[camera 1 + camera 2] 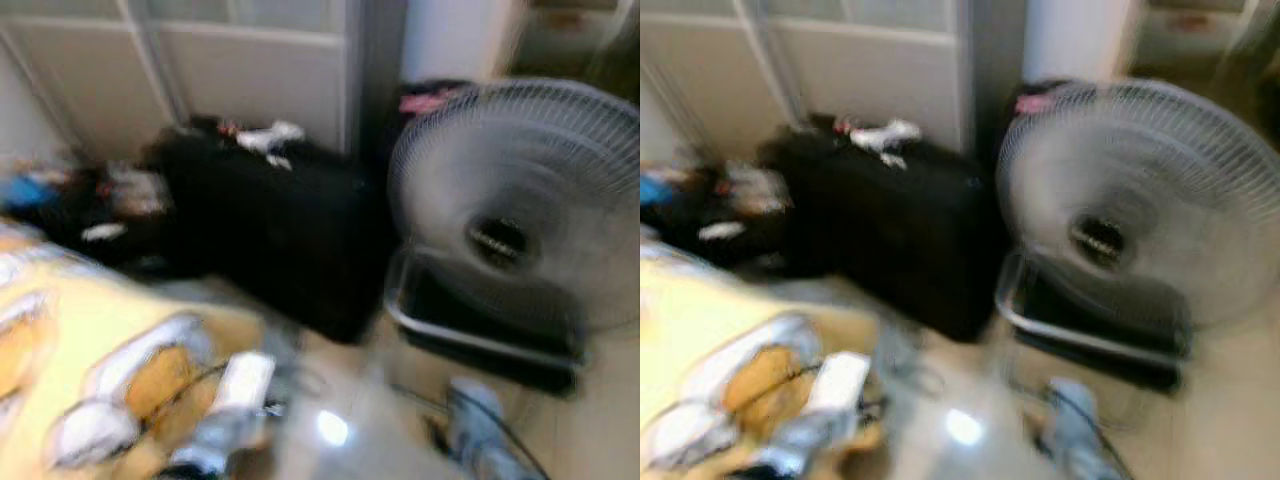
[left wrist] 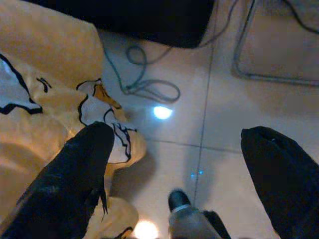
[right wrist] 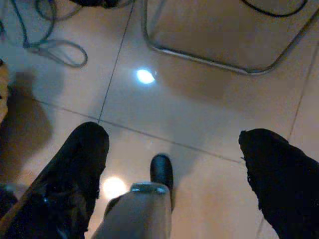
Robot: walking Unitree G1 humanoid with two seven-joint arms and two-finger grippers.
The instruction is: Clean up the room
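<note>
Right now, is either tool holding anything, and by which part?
Nothing is held. The left tool and right tool are both open over the tiled floor.

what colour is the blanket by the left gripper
Yellow-orange blanket with white, black-outlined patches, clearest in the left wrist view.

floor: glossy tile | on it: black suitcase; fan; grey cord; yellow blanket
</note>
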